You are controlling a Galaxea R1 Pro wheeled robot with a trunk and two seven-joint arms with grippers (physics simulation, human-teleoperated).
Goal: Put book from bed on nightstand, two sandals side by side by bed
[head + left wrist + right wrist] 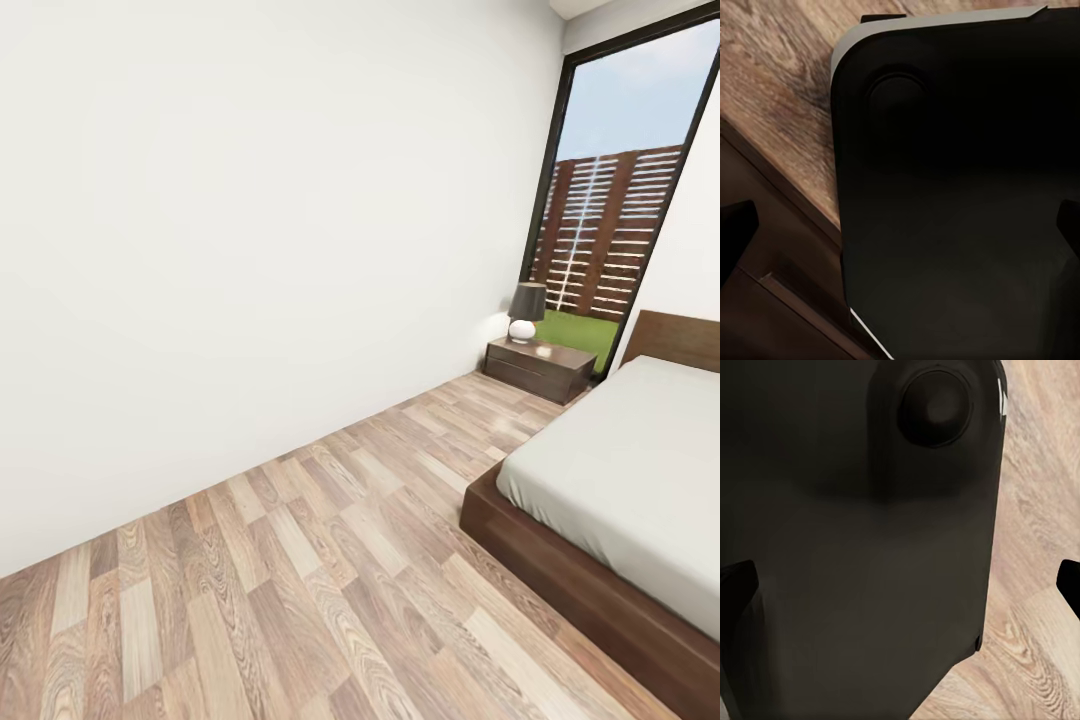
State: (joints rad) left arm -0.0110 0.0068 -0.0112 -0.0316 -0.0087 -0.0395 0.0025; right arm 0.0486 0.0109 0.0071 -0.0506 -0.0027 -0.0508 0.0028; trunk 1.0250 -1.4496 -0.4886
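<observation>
- Bedroom with wood floor [300, 560]; bed [620, 500] at 4 o'clock, nightstand [538, 367] at 2.
- Still hunting: no book or sandals spotted yet.
- Both hands: fingertips spread wide, holding nothing.

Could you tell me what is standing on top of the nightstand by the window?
On the nightstand stands a table lamp with a dark shade and a round white base. The rest of its glossy top looks bare. Its drawers are closed, so nothing inside can be seen.
</observation>
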